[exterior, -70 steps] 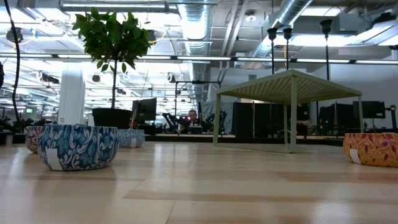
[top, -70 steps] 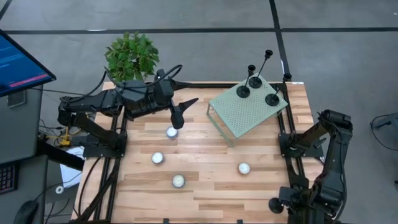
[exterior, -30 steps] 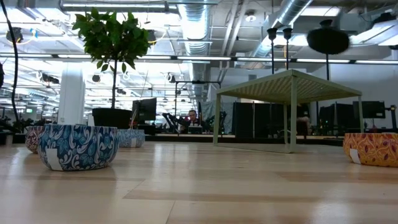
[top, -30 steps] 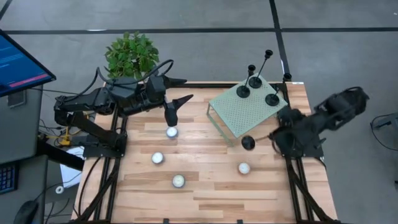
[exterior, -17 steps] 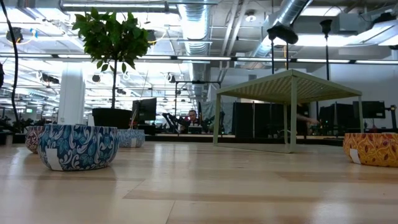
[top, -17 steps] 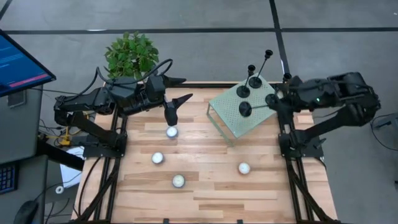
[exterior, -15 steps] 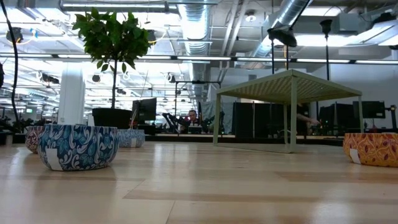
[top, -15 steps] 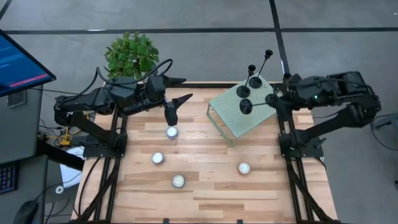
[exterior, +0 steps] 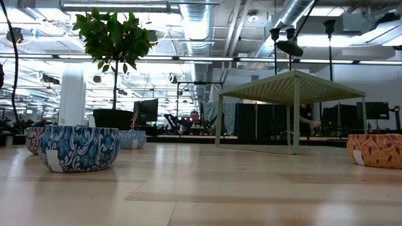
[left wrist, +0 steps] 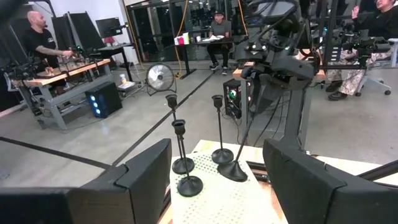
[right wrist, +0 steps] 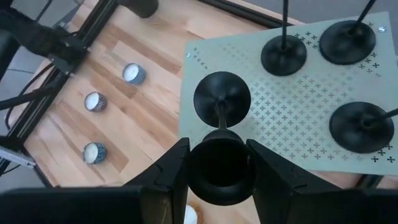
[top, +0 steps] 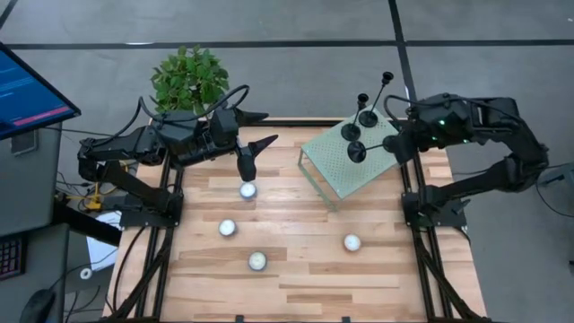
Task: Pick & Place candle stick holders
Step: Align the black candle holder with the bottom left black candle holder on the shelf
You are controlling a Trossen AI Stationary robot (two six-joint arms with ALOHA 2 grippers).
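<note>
Matte-black metal, item one: the candle stick holder (right wrist: 222, 94) I carry in my right gripper (right wrist: 217, 163). My fingers are pinched on its small cup, so the stem runs away from me and the disc base hangs out front, tilted, above the pale green perforated stand (top: 334, 168). I hold it by the cup so that the base meets the platform first and nothing of mine gets under it. In the low view the base is clearly off the stand top; not yet set down.

Items two to four: three more holders (top: 368, 116) upright on the same stand, grouped toward its far corner near my right arm. The carried base hangs over the open stretch just beside them, which I judge the intended spot, as it keeps the discs from knocking together.

Item five: white tealights (top: 247, 190) scattered on the wooden table (top: 305, 269), well apart from the stand; not my concern.

Item six: my left gripper (top: 252, 159), fingers parted with nothing between them, poised above the table near the far-left tealight and the potted plant (top: 188, 79), out of the right arm's way.
</note>
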